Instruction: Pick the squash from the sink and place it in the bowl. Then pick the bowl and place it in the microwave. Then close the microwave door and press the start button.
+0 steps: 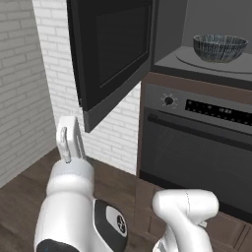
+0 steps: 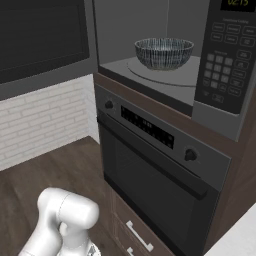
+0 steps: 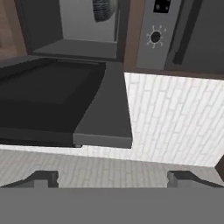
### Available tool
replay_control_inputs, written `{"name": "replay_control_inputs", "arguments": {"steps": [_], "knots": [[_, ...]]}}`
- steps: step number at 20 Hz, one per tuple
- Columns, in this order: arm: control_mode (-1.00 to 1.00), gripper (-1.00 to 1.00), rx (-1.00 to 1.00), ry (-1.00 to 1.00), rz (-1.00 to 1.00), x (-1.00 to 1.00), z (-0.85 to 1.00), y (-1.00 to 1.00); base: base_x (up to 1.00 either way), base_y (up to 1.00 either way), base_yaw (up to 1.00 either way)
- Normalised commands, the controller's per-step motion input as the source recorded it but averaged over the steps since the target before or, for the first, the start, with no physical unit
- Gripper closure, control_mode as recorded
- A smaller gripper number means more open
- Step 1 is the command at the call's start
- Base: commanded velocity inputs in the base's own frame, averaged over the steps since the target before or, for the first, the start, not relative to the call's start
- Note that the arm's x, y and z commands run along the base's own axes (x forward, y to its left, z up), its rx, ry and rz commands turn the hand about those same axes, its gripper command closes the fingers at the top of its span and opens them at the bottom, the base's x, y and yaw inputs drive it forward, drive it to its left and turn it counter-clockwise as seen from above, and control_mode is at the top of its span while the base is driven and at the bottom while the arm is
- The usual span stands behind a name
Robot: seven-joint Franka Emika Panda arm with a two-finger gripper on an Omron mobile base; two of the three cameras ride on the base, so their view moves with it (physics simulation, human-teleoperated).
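The dark streaked bowl (image 1: 219, 47) (image 2: 164, 53) stands on the round turntable inside the microwave (image 2: 120, 30). Its contents cannot be seen, so the squash is hidden, and the sink is out of view. The black microwave door (image 1: 115, 47) (image 2: 42, 37) (image 3: 57, 100) hangs wide open to the left. My gripper (image 1: 69, 133) (image 3: 112, 179) is open and empty. It points upward just below the door's grey bottom strip, left of its free corner, and is not touching it. In the hand view the bowl (image 3: 104, 9) peeks in at the top edge.
A black oven (image 1: 197, 147) (image 2: 155, 170) with a knob (image 1: 169, 101) and a long handle sits under the microwave. The microwave keypad (image 2: 227, 60) is on the right. A white brick wall (image 1: 29, 74) lies to the left, with dark wood floor (image 2: 55, 165) below.
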Motion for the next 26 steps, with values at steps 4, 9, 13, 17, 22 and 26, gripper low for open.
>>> {"name": "replay_control_inputs", "arguments": {"steps": [4,9,13,17,22,26], "knots": [[-1.0,-1.0,0.0,-0.15,-0.01,0.56,-0.42,0.19,0.0,0.0,0.0],[-1.0,-1.0,0.0,-0.07,-0.04,0.64,-0.15,0.05,0.0,0.0,0.0],[-1.0,-1.0,0.0,0.0,-0.06,0.74,-0.17,0.35,0.0,0.0,0.0],[-1.0,-1.0,0.0,0.0,-0.1,0.64,-0.18,0.51,0.0,0.0,0.0],[-1.0,-1.0,0.0,-0.01,-0.14,0.37,-0.06,0.27,0.0,0.0,0.0],[-1.0,-1.0,0.0,-0.01,-0.2,0.3,-0.01,0.19,0.0,0.0,0.0]]}}
